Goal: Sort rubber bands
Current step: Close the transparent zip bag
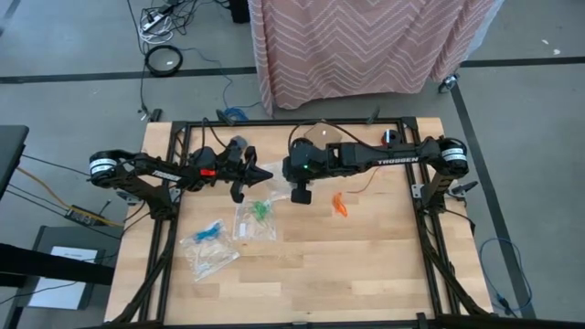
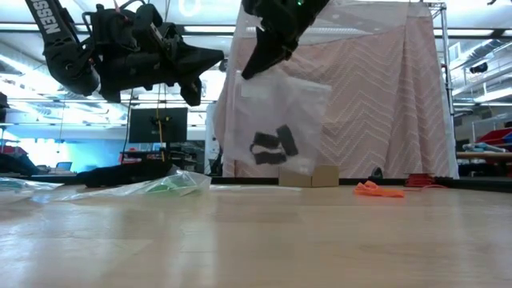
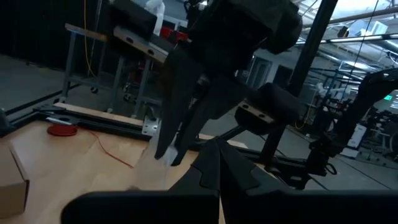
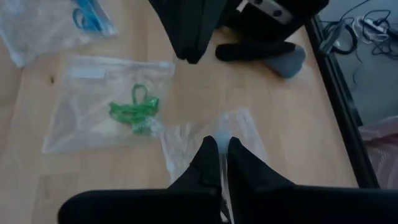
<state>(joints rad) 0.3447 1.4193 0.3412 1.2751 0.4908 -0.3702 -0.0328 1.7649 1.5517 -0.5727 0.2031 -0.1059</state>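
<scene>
Hanging from the right gripper, pinched shut on its top edge: clear floppy bag holding black bands, above the wood-plank table. Left gripper closed, empty, beside it. On table: bagged green bands, bagged blue bands, loose orange bands.

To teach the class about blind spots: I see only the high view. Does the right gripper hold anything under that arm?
Observer: Yes. The low view shows the right gripper shut on the top edge of a clear plastic zip bag.
Operator: Anything inside it?
Observer: Small black rubber bands, sitting low in the bag.
Operator: Is it resting on the wooden table?
Observer: No, it hangs clear above the wooden table; the shut left gripper waits in the air near its top.
</scene>
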